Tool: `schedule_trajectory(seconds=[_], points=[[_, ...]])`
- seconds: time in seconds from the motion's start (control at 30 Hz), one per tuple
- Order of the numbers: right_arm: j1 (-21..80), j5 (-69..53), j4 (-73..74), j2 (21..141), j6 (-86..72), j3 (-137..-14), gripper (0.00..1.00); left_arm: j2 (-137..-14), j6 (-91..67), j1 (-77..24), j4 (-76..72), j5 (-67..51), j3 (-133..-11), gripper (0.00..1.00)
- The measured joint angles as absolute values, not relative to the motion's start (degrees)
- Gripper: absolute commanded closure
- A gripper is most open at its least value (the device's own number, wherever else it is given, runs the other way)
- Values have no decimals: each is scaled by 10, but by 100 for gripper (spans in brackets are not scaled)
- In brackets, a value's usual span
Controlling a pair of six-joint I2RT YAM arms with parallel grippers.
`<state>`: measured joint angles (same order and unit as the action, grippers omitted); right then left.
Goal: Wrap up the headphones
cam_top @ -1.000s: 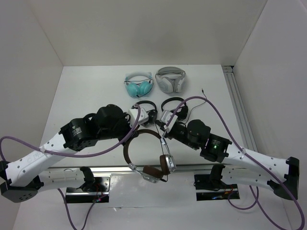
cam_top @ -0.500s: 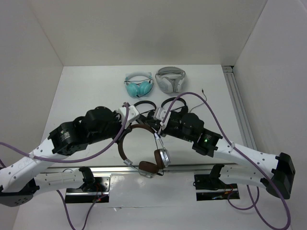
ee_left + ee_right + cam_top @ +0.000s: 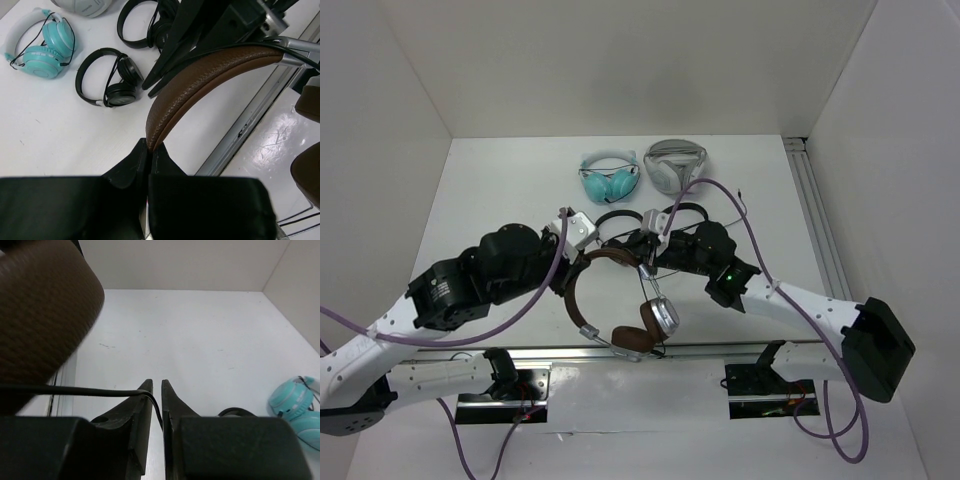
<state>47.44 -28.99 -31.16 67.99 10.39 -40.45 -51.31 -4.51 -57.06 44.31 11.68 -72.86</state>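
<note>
1. Pinching the headphones by the middle of the brown headband, my left hand is clamped tight. The leather is grained and arches away to a silver slider.
2. They hang over the near part of the counter, between my two arms. The arch faces the back, and the silver cups and brown pads sit toward the metal rail.
3. My right hand stands at a narrow slit. The thin black cable runs across one finger and drops into the gap, thinner than the slit, so it lies loose.
4. A rounded brown shape, close and blurred, fills the upper left of my right wrist view.
5. Just behind the arch lies a black pair, glossy, with a round band. A second black pair is beside it.
6. Farther back, near the wall, lie the teal pair and the white-grey pair.
7. White walls close the left, back and right edges. Bare matte counter shows left of the teal pair.
</note>
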Motion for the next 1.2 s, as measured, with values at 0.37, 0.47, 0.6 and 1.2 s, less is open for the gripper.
schedule_trajectory(seconds=[0.37, 0.47, 0.6, 1.2], points=[[450, -351, -455, 738, 25, -378, 80, -489, -78, -572, 413, 144, -729, 100], [450, -356, -481, 748, 12, -377, 80, -468, -98, -572, 401, 169, -729, 100], [446, -365, -518, 761, -9, -360, 80, -437, -136, -572, 379, 192, -733, 100], [435, -386, -672, 850, -103, -322, 96, -478, -303, -572, 349, 359, -829, 100]])
